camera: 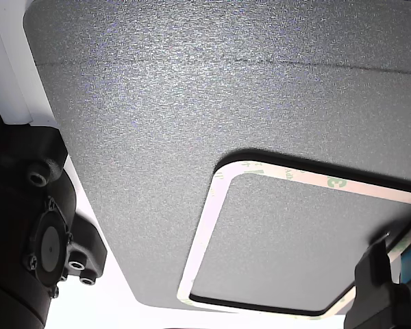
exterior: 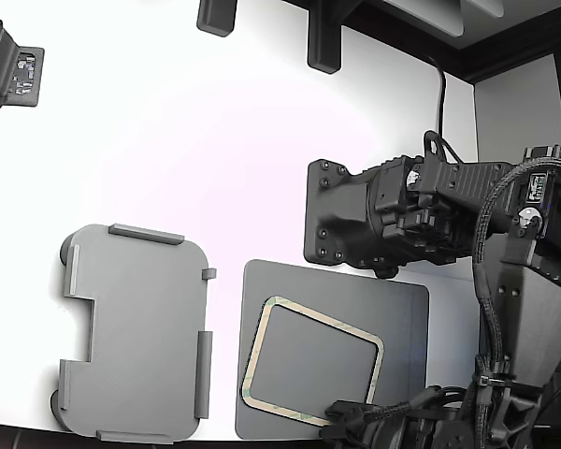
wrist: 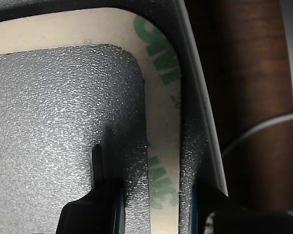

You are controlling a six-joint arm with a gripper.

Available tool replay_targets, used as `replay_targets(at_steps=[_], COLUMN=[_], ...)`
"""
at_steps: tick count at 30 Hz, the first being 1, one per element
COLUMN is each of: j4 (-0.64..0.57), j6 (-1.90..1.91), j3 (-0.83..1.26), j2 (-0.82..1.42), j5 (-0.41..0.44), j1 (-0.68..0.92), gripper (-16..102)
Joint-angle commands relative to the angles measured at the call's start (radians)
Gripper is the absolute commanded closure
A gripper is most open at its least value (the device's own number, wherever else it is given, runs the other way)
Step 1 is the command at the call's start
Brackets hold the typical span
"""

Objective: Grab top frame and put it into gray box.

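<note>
The top frame [exterior: 328,318], a thin beige ring with green patches, lies flat on a dark gray mat [exterior: 402,309] at the exterior view's lower middle. My gripper [exterior: 341,412] is down at the frame's near corner. In the wrist view my gripper [wrist: 154,207] is open and straddles the frame's band [wrist: 162,102]. One finger [wrist: 100,195] stands inside the ring on the mat [wrist: 63,122], and the other finger [wrist: 205,207] stands outside it. The other view shows the frame [camera: 198,253] and one fingertip [camera: 380,271] at its corner. The gray box [exterior: 136,332] sits empty to the exterior view's left of the mat.
A second arm with a black end plate [exterior: 337,215] hangs over the table just beyond the mat, at the exterior view's right. A black arm base [camera: 38,226] shows in the other view beside the mat. The table's near edge [wrist: 207,112] runs close to my outer finger.
</note>
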Motion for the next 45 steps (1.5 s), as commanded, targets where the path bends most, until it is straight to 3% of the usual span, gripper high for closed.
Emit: replay_targets(at_steps=[1,4,7,16,22,25,33,39,41,45], j4=[-0.009,-0.023,-0.063,0.072,0.202,0.199,0.215,0.230,0.230,0.245], j6=[0.002,-0.012,-0.044,0.051,0.463,0.698,1.328,1.816,1.798,1.970], j3=[-0.011,-0.008,0.006,-0.169,-0.402,-0.457,-0.529,-0.520,-0.511,-0.497], j2=[0.020,0.020,0.025,0.037,0.029,0.029,0.040,0.089,0.112,0.150], j5=[0.006,0.021,0.031,0.031,0.058,0.138,0.453,0.569,0.615,0.638], j1=[-0.008,-0.006,-0.005,-0.006,-0.011,-0.017,-0.051,-0.126,-0.149,-0.215], gripper=[40,60,96,96,96,96,97,97,97,97])
